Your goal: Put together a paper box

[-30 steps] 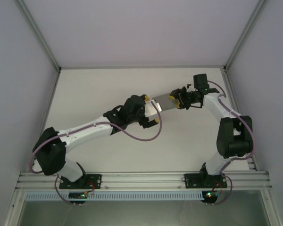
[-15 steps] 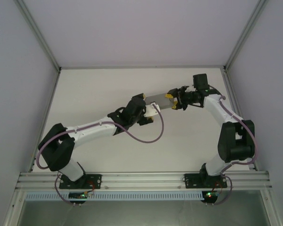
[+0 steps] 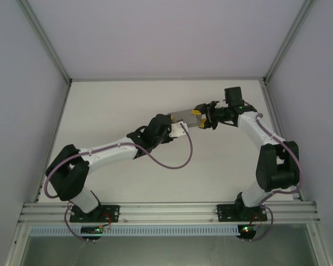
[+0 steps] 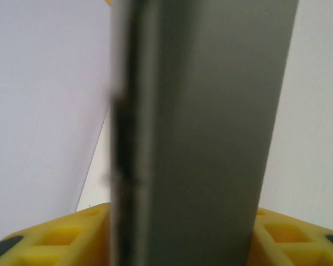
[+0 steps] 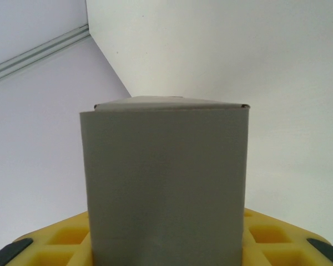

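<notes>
Yellow pads (image 5: 55, 241) of the right gripper (image 5: 166, 252) are clamping the paper box (image 5: 164, 183) on both flanks, its grey face filling the centre of that view. The left gripper (image 4: 177, 246) is likewise gripping the box, which is showing edge-on and blurred between its pads. From above, both grippers are meeting just right of centre frame, with the box spanning between them. Left arm (image 3: 105, 152) is reaching in from lower left, right arm (image 3: 275, 160) from lower right. White table (image 3: 111, 105) is lying beneath.
</notes>
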`<state>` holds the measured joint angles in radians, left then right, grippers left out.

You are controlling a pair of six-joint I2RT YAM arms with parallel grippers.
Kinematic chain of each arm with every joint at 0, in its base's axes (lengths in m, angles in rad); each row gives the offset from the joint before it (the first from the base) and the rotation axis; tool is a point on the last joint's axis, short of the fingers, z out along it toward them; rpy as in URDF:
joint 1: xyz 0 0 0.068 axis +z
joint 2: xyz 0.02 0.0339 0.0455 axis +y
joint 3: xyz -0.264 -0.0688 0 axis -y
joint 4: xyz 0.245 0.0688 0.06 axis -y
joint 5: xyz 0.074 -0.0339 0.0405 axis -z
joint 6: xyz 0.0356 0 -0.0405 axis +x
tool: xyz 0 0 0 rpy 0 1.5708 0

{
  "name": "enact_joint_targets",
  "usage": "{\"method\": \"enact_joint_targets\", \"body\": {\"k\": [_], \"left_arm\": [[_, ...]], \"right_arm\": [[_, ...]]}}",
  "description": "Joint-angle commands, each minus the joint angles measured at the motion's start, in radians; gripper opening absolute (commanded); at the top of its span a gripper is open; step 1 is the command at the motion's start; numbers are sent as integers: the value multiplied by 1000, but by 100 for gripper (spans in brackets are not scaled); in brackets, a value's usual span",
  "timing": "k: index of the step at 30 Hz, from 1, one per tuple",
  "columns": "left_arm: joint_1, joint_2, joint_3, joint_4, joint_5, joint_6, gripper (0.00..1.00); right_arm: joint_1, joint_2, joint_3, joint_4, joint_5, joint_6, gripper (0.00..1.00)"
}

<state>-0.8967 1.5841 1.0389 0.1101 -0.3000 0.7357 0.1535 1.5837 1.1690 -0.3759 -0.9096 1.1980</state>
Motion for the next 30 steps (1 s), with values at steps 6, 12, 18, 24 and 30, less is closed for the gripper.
{"method": "enact_joint_targets", "body": {"k": [6, 12, 18, 24, 30], "left_arm": [[16, -61, 21, -56, 26, 9, 40], [43, -98, 101, -352, 177, -91, 32], [96, -99, 183, -712, 324, -139, 33], [117, -28, 240, -935, 369, -157, 31], [139, 68, 308, -1041, 439, -167, 33]], "right_arm": [[10, -71, 15, -95, -32, -108, 68], [-23, -150, 58, -173, 286, -389, 99], [35, -263, 98, -250, 736, -997, 99], [56, -354, -68, -168, 781, -1157, 99], [89, -366, -100, -115, 635, -1283, 99]]}}
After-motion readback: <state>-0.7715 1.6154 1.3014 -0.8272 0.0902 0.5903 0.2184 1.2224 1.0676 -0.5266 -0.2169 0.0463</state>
